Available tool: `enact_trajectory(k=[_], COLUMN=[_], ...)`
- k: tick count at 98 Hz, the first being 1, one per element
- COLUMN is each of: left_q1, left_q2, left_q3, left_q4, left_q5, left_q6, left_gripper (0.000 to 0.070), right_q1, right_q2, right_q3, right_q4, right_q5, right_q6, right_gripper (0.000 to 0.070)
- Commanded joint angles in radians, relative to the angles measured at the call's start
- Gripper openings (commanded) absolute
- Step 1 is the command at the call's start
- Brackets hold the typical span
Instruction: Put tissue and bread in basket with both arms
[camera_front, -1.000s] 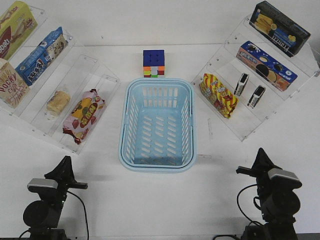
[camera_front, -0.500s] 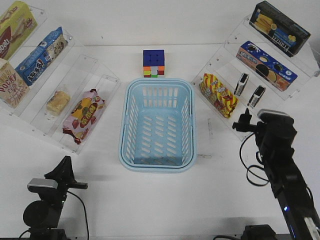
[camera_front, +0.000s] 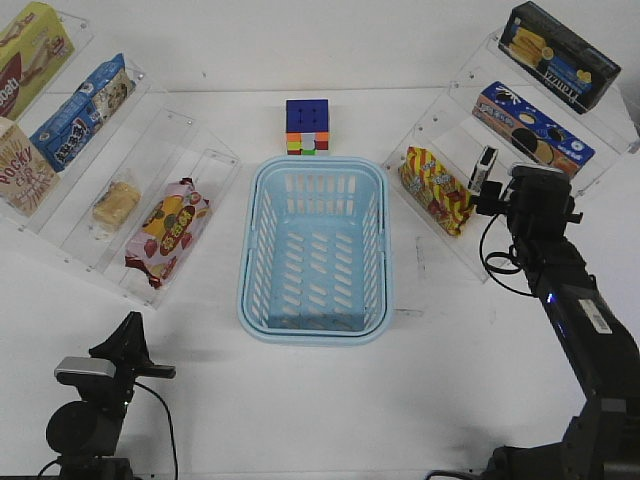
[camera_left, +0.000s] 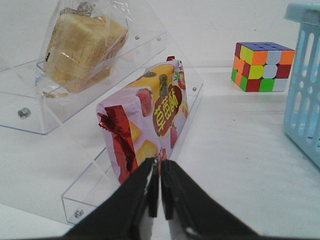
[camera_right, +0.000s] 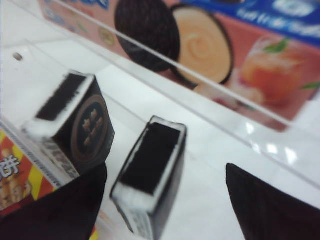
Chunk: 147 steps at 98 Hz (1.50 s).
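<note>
While the basket (camera_front: 314, 250) at frame centre sits empty, nothing's done yet. I've got the right gripper (camera_right: 165, 200) spread wide around the tissue (camera_right: 150, 175) on the right rack. Left gripper (camera_left: 160, 187) pinched closed, holding nothing; bread (camera_front: 115, 203) untouched, left shelf.

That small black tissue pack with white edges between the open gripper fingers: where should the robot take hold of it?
Probably across the two broad black faces of the small black tissue pack, coming from above its white-edged top. It stands on edge in the clear acrylic shelf, with the right gripper open astride it.
</note>
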Motion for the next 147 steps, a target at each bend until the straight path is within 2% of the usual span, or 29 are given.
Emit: enact_trajectory(k=[1,9,11,30,40,47,55,67,74,89,92,95,105,109,121,128,134,142,147], left_q1=[0.001,0.001,0.001,0.001,0.001,0.001,0.001,0.001,0.001,0.001,0.001,0.001,0.001,0.001,0.001,0.001,0.001,0.001,0.001], left_q2=[-0.001,-0.001,-0.001,-0.001,-0.001,-0.001,-0.001,-0.001,-0.001,-0.001,-0.001,-0.001,-0.001,-0.001,-0.001,-0.001,-0.001,-0.001,-0.001], left_q3=[-0.020,-0.020,-0.020,-0.020,-0.020,-0.020,-0.020,-0.020,-0.020,-0.020,-0.020,-0.020,-0.020,-0.020,-0.020,-0.020,-0.019,-0.019,-0.018], left_q4=[0.016,0.016,0.016,0.015,0.015,0.016,0.015,0.016,0.015,0.016,0.016,0.015,0.019,0.024,0.027,0.028,0.032,0.041,0.055], left_q5=[0.001,0.001,0.001,0.001,0.001,0.001,0.001,0.001,0.001,0.001,0.001,0.001,0.001,0.001,0.001,0.001,0.001,0.001,0.001], left_q6=[0.002,0.002,0.002,0.002,0.002,0.002,0.002,0.002,0.002,0.002,0.002,0.002,0.002,-0.001,-0.034,-0.093,-0.154,-0.269,-0.341], left_gripper=[0.0002,0.0002,0.0002,0.0002,0.0002,0.0002,0.0002,0.0002,0.0002,0.0002,0.0002,0.0002,0.0002,0.0002,0.0002,0.0002,0.0002,0.0002,0.0001], right_q1=[0.002,0.002,0.002,0.003,0.007,0.024,0.063,0.170,0.269,0.481,0.508,0.529,0.576,0.586,0.584,0.566,0.537,0.496,0.472], right_q2=[0.034,0.040,0.040,-0.065,-0.177,-0.261,-0.339,-0.383,-0.378,-0.296,-0.275,-0.253,-0.203,-0.192,-0.202,-0.241,-0.286,-0.350,-0.388], right_q3=[0.023,0.023,0.024,0.029,0.029,0.029,0.029,0.029,0.029,0.029,0.029,0.029,0.029,0.029,0.031,0.032,0.032,0.032,0.032], right_q4=[0.024,0.032,0.032,-0.018,-0.055,-0.087,-0.105,-0.090,-0.090,-0.098,-0.098,-0.098,-0.095,-0.087,-0.069,-0.070,-0.074,-0.089,-0.116], right_q5=[-0.001,0.006,0.006,0.011,-0.029,-0.110,-0.252,-0.475,-0.534,-0.524,-0.518,-0.520,-0.519,-0.518,-0.511,-0.458,-0.396,-0.332,-0.297], right_q6=[0.003,-0.001,-0.004,-0.035,-0.021,0.023,0.081,0.092,0.077,-0.008,-0.021,-0.039,-0.064,-0.064,-0.061,-0.061,-0.068,-0.097,-0.101], right_gripper=[0.0293,0.0031,0.0000,0.0000,0.0000,0.0000,0.0000,0.0000,0.0000,0.0000,0.0019,0.0068,0.0306,0.0353,0.0348,0.0318,0.0217,0.0000,0.0000])
